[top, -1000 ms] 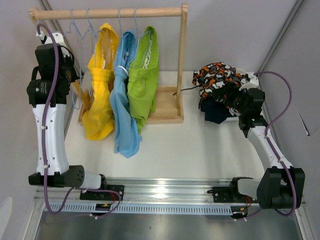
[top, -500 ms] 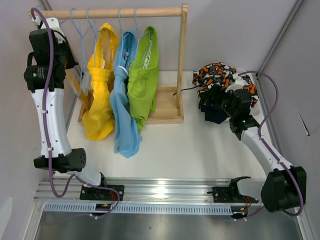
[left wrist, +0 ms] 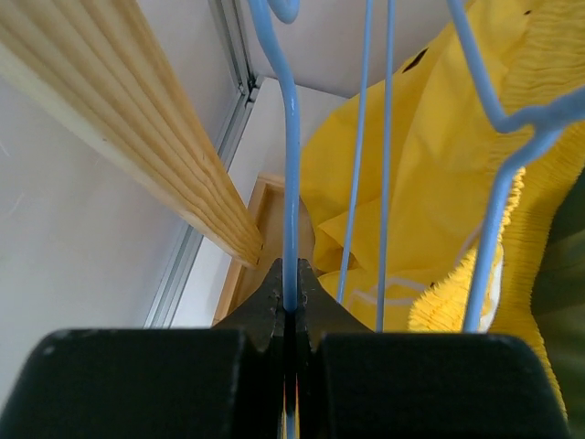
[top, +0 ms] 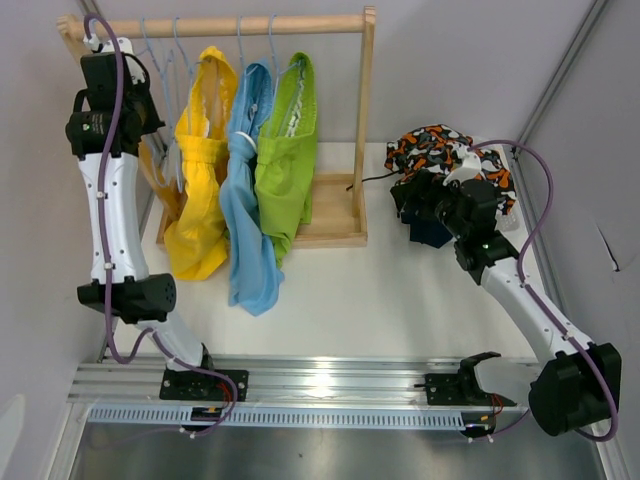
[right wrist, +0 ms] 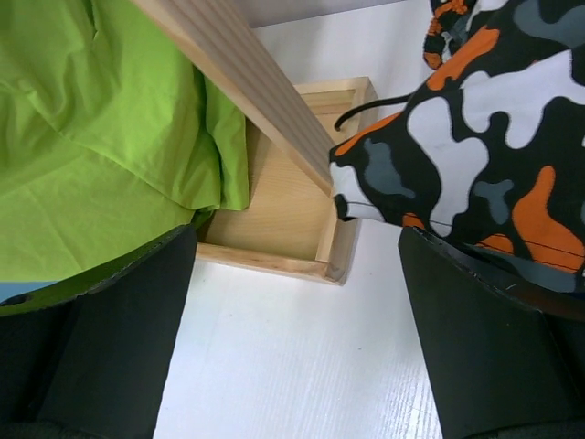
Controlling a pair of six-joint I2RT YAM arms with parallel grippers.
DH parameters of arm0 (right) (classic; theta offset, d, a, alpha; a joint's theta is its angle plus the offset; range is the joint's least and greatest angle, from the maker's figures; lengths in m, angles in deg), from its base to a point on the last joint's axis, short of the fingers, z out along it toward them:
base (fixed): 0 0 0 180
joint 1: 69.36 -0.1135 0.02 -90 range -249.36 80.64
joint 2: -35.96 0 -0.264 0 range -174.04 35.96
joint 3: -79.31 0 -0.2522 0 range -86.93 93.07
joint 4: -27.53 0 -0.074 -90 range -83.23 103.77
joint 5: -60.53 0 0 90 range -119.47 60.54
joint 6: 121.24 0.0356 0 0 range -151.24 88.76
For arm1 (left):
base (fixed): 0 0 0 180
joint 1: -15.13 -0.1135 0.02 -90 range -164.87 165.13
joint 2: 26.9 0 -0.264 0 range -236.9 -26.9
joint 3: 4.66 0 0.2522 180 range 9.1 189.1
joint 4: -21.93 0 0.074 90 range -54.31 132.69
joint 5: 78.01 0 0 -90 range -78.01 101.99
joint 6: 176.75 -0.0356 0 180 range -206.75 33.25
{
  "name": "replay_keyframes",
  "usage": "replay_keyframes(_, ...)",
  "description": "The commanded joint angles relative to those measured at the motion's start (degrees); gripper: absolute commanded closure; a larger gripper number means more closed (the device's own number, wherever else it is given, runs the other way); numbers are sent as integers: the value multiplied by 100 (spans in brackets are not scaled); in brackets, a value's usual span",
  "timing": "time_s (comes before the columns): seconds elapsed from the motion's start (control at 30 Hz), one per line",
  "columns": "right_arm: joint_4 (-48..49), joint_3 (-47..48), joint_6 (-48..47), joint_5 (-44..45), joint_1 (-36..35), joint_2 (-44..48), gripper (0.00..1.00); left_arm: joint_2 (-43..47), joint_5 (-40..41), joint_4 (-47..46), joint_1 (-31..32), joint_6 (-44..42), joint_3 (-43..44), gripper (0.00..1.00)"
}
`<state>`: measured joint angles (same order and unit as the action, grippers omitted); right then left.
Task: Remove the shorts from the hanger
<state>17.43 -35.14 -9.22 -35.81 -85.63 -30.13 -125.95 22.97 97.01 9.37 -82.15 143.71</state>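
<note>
a blue hanger (left wrist: 291, 183) is now being pinched by the raised left gripper (left wrist: 291, 274), yellow shorts (left wrist: 430, 183) rightward; the right gripper (right wrist: 292, 302) is being held spread.

No text, label, brand or number can be read in any view. The fabrics show only plain colours and patterns.

My overhead feed is bright and even: soft shadows on the white worktop (top: 350, 290), one glare patch on the metal rail (top: 325, 384). On its wrist feed the left gripper (left wrist: 289, 285) is a dark blur near the lens, the blue hanger wire (left wrist: 291, 165) sharper. The right gripper (right wrist: 294, 283) shows dark, soft fingers (right wrist: 119, 338) at the lower corners.
</note>
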Motion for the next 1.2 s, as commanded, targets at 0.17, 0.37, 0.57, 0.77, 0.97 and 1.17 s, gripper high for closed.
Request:
replay_keyframes(0.17, 117, 68, -66, 274, -447, 122, 0, -88, 158, 11, -22, 146, 119, 100)
replay_keyframes(0.37, 135, -55, -101, 354, -587, 175, 1, 104, 246, -6, 13, 243, -485, 90)
replay_keyframes(0.57, 170, -160, -93, 362, -579, 280, 1, 1079, 527, -296, 163, 234, -1514, 55)
replay_keyframes(0.77, 179, -283, -93, 336, -596, 473, 1, 2134, 747, -270, 435, 243, -2289, 30)
replay_keyframes(0.97, 117, -327, -75, 336, -605, 772, 1, 3012, 616, 3, 927, 445, -2377, 5)
replay_keyframes(1.17, 30, -249, -66, 310, -675, 1027, 1, 3567, -340, -234, 1595, 568, -2053, 1)
